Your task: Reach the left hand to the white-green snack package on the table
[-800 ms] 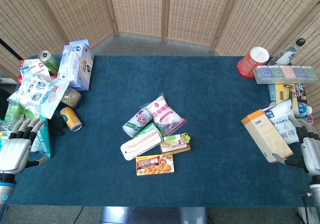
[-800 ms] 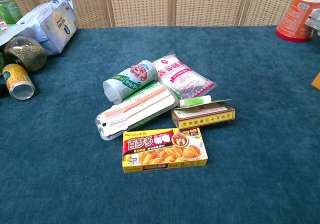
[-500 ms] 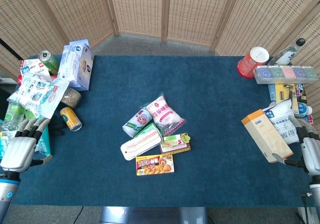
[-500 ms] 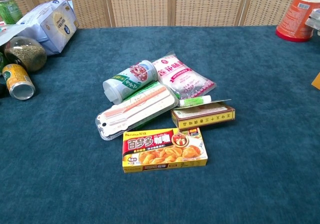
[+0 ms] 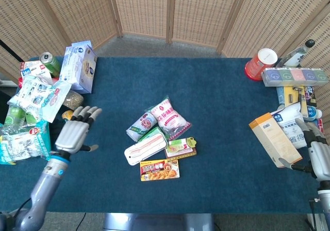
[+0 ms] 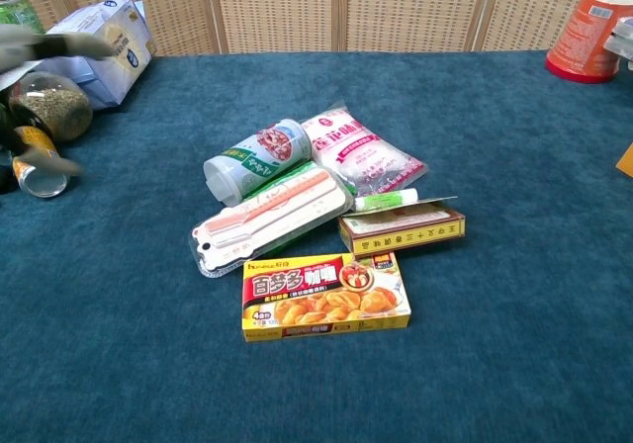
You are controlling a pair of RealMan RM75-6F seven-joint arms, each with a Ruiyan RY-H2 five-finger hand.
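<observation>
The snack pack (image 5: pixel 139 126), white and green with a pink picture, is lying on its side at the left of the central pile, mid-table. It is being touched by a pink bag (image 5: pixel 169 118) on its right and a flat white tray pack (image 5: pixel 146 146) in front. A curry box (image 5: pixel 160 169) is lying nearest the table's front edge.

The left hand (image 5: pixel 76 130) is being held above the cloth, well left of the pack, with fingers spread and nothing held. In the chest view it is being shown only as a blur at the left edge. No contact is being made. The reach is judged partly done: the gap to the pack is yet to be crossed, across bare cloth.

The right hand (image 5: pixel 320 159) is being cut off at the right edge beside a tan box (image 5: pixel 273 139); it is open.

Containers: a glass jar (image 6: pixel 49 107) is being seen filled with something grainy. A yellow can (image 6: pixel 35 171) is lying on its side, contents not visible. A green can (image 5: pixel 50 62) is standing at far left. A red tub (image 5: pixel 261 63) is being kept lidded, contents hidden.
</observation>
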